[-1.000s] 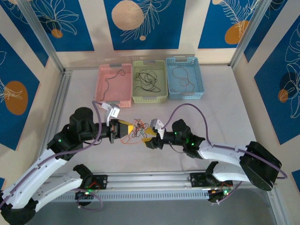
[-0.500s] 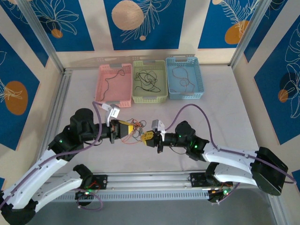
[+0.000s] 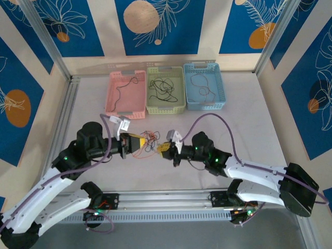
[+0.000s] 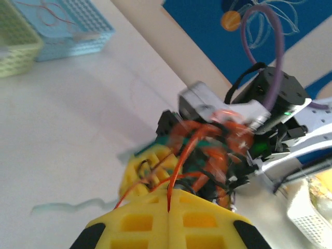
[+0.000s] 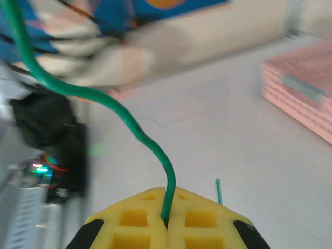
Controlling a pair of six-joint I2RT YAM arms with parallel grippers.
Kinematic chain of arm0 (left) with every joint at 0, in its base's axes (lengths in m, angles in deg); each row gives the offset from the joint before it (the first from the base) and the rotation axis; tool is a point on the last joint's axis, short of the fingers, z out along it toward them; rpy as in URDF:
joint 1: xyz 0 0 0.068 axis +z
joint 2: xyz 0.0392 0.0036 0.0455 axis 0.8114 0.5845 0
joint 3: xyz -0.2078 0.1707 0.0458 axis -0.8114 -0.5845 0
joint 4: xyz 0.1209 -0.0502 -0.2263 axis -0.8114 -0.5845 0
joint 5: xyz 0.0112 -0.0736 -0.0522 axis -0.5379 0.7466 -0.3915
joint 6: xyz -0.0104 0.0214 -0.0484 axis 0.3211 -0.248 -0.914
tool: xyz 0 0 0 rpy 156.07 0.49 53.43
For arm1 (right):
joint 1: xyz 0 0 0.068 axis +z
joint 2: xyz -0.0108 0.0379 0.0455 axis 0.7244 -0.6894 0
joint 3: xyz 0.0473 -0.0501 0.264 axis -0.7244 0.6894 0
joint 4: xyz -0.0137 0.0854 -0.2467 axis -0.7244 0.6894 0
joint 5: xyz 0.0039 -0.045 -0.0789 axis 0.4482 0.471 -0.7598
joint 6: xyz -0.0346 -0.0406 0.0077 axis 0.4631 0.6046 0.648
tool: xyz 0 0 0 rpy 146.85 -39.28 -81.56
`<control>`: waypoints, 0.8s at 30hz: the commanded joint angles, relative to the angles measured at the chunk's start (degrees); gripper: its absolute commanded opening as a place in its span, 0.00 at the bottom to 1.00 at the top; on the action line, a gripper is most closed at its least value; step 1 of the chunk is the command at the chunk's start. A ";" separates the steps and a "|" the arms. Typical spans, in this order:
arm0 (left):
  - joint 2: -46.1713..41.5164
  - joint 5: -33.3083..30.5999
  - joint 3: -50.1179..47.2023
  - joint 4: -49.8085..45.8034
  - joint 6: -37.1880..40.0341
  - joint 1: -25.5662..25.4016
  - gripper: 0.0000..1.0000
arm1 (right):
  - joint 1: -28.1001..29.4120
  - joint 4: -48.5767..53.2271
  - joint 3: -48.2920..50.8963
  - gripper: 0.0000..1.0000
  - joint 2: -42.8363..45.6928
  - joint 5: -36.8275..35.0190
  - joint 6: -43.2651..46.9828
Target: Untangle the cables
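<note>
Two grippers meet mid-frame in the top view, just below the basket row. The left gripper (image 3: 138, 143) comes in from the left and the right gripper (image 3: 163, 149) from the right, tips facing each other. The cable tangle (image 3: 150, 140) sits between the tips and reaches both, mostly orange and red strands. Jaw state is too small to read from up here. Higher in the frame the pink basket (image 3: 126, 112), green basket (image 3: 166, 110) and blue basket (image 3: 206, 107) stand side by side. Each has loose cables (image 3: 164, 88) inside, well apart from the tangle.

Left wrist view: yellow jaws are pressed together at bottom centre. An orange cable (image 4: 182, 150) is pinched in the seam and runs up and right into the tangle. The tangle bunches, blurred, right of centre against the right gripper's body, with black strands mixed in. The blue basket is upper left.

Right wrist view: yellow jaws are fully closed at bottom centre. A green cable (image 5: 137, 127) is clamped in the seam and curves up to the top-left corner. A short green end (image 5: 218, 191) pokes up just right of the seam. The pink basket is at the right edge.
</note>
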 commanded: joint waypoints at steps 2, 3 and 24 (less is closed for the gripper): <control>-6.27 -15.40 9.53 -10.98 3.72 -0.24 0.00 | -8.08 10.12 1.92 0.00 1.00 -11.38 2.65; -8.03 -17.84 10.81 -12.26 4.02 -0.24 0.00 | -9.30 10.30 3.00 0.00 2.58 -12.74 3.02; -12.59 -22.79 13.79 -18.81 5.21 -0.25 0.00 | -24.40 11.65 1.98 0.00 16.03 -11.65 -8.27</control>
